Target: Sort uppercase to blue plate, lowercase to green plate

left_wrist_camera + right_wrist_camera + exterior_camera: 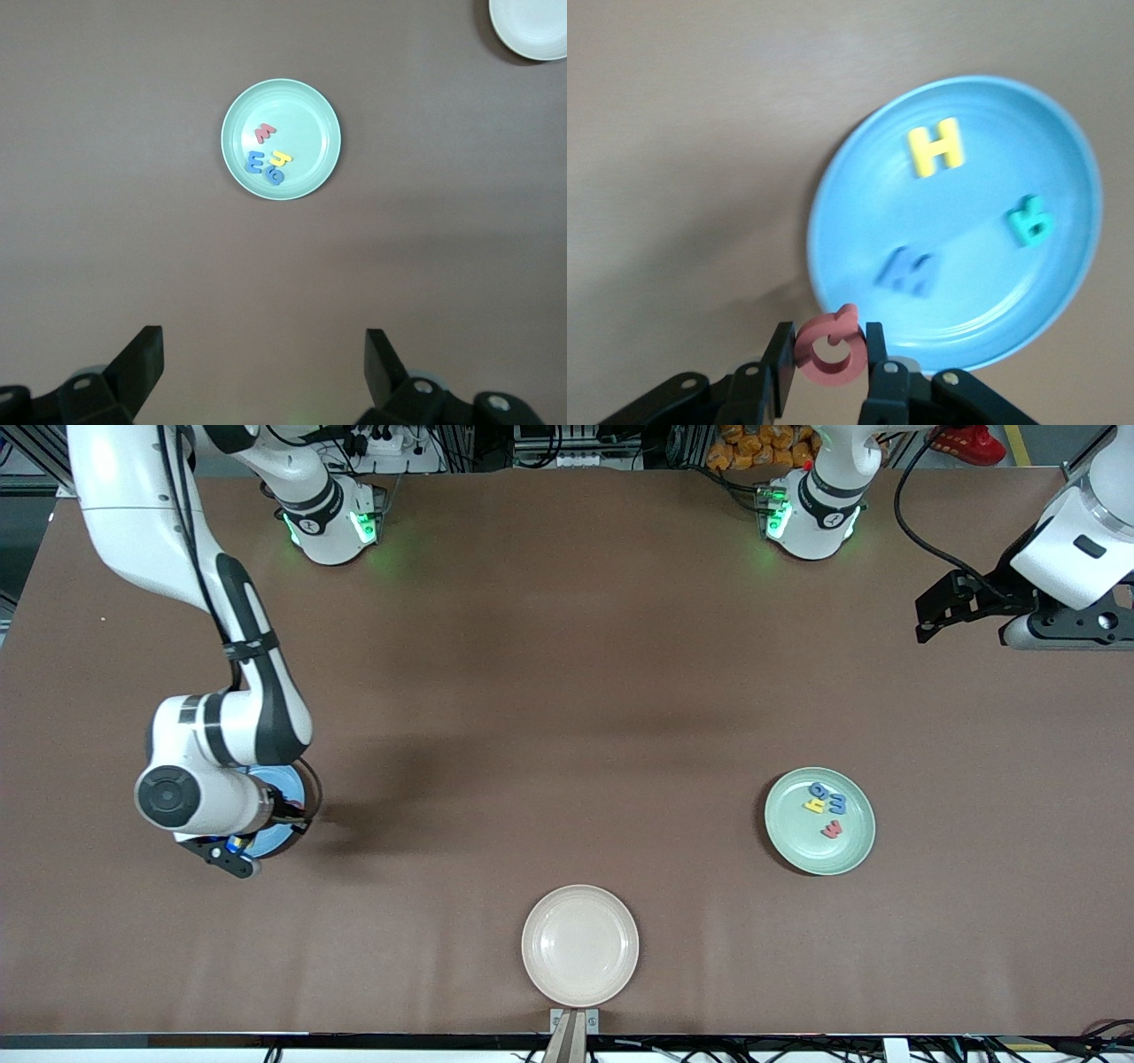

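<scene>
1. The red Q (831,347) is pinched between the right gripper's (830,359) two fingers, held up over the rim of the blue plate (859,177).
2. On that blue plate lie three capitals: the yellow H (935,147), the teal R (1029,220) and the blue W (907,271), all apart from one another.
3. From the front, the right arm's wrist (199,775) sits right on top of the blue plate (288,784), so only a sliver of blue peeks out; the plate is at the right arm's end of the table.
4. Over to the green plate (855,850), toward the left arm's end: red w (832,829), yellow h (815,806), blue m (837,804) and the blue rounded letter (819,789) are bunched together in it, nothing covering them.
5. The left gripper (264,363) hangs high by the table's edge at its own end, fingers spread wide with nothing between them, the arm waiting, with the green plate (306,97) well below it.
6. A beige plate (620,974) sits empty at the table edge nearest the front camera, between the two coloured plates and well apart from both.
7. All of it rests on the brown table (567,646).
</scene>
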